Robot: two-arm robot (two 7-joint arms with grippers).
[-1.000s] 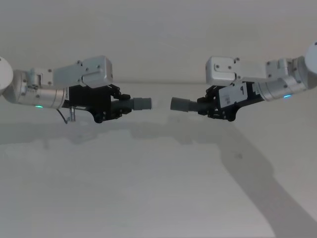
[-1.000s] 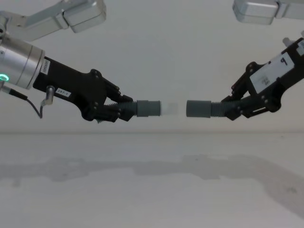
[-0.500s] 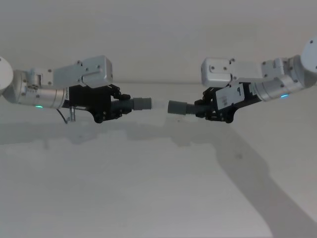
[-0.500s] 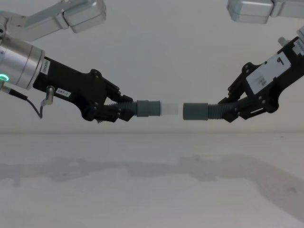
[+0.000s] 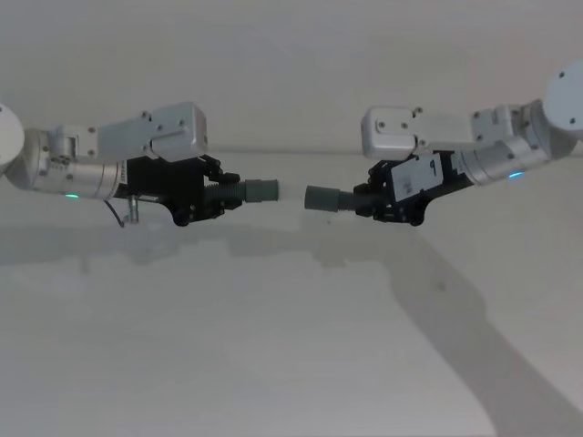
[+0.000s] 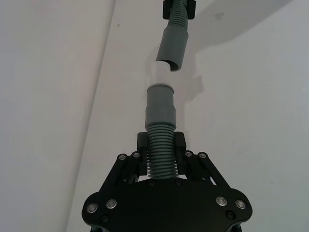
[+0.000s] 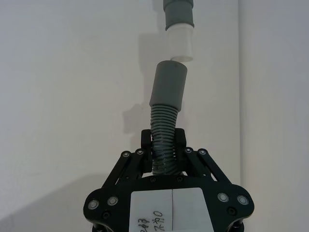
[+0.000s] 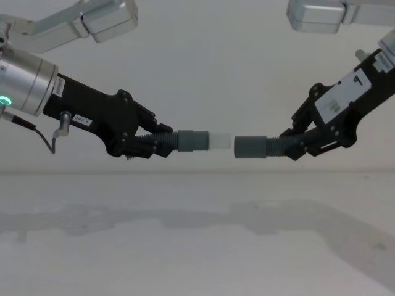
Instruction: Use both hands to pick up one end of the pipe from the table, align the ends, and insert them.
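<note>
Left black two-finger hand (image 8: 143,143) is gripping the white-tipped grey corrugated hose (image 8: 192,140); right black hand (image 8: 295,145) is gripping the plain-cuffed hose (image 8: 250,147); cuffs not yet aligned, awaiting insertion

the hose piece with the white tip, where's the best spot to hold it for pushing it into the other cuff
Grip the corrugated section just behind the smooth cuff, coming from the rear, where the left gripper is shut on it now. That leaves the cuff and white tip free to enter the open cuff held by the right gripper. A grip this close to the end probably limits flexing.
</note>
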